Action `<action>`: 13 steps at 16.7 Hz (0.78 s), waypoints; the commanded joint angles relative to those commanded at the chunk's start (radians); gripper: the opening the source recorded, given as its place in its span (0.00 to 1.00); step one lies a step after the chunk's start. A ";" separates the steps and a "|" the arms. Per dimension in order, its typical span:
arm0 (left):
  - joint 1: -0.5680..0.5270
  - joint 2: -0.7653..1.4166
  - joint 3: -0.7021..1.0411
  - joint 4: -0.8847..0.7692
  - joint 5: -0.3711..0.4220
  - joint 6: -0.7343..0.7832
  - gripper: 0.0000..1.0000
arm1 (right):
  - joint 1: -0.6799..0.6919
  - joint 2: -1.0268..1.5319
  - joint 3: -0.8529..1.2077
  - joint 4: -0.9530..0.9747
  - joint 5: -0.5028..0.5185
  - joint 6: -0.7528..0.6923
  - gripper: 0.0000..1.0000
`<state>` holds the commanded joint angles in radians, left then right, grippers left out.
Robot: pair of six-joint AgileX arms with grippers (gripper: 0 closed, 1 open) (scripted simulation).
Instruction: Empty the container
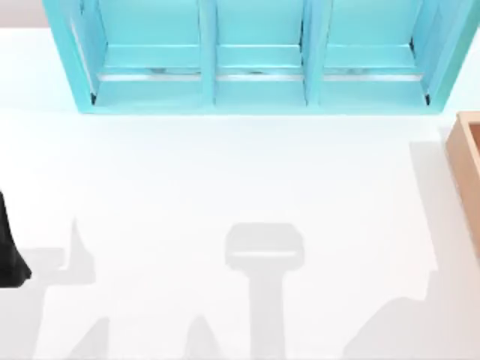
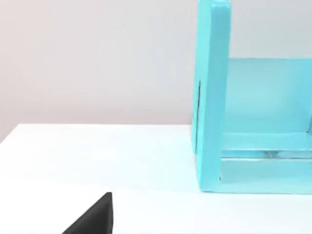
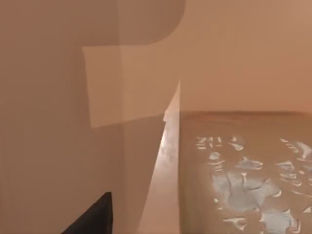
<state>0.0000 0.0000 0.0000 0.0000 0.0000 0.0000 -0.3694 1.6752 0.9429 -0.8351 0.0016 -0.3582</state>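
The shelf [image 1: 255, 56] was turquoise, the table [image 1: 225, 180] white, the bin [image 1: 466, 161] tan-orange with a reddish-brown, pale-flecked inside.

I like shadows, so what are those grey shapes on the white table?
Top view: soft grey shadows of the arms on the table, one box-headed. The left arm is at the left edge. Right wrist view: a blocky shadow on the container's wall; pale patches on its floor.

A rendered simulation workspace: a bare white tabletop [image 1: 225, 187], a plain grey backdrop wall [image 2: 97, 58], and a flat-shaded turquoise three-bay shelf [image 1: 255, 90].
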 joint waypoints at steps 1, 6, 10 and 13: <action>0.000 0.000 0.000 0.000 0.000 0.000 1.00 | 0.000 0.003 -0.005 0.006 0.000 0.000 1.00; 0.000 0.000 0.000 0.000 0.000 0.000 1.00 | 0.000 0.003 -0.005 0.006 0.000 0.000 0.85; 0.000 0.000 0.000 0.000 0.000 0.000 1.00 | 0.000 0.003 -0.005 0.006 0.000 0.000 0.55; 0.000 0.000 0.000 0.000 0.000 0.000 1.00 | 0.000 0.003 -0.005 0.006 0.000 0.000 0.32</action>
<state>0.0000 0.0000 0.0000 0.0000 0.0000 0.0000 -0.3695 1.6780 0.9382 -0.8294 0.0016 -0.3583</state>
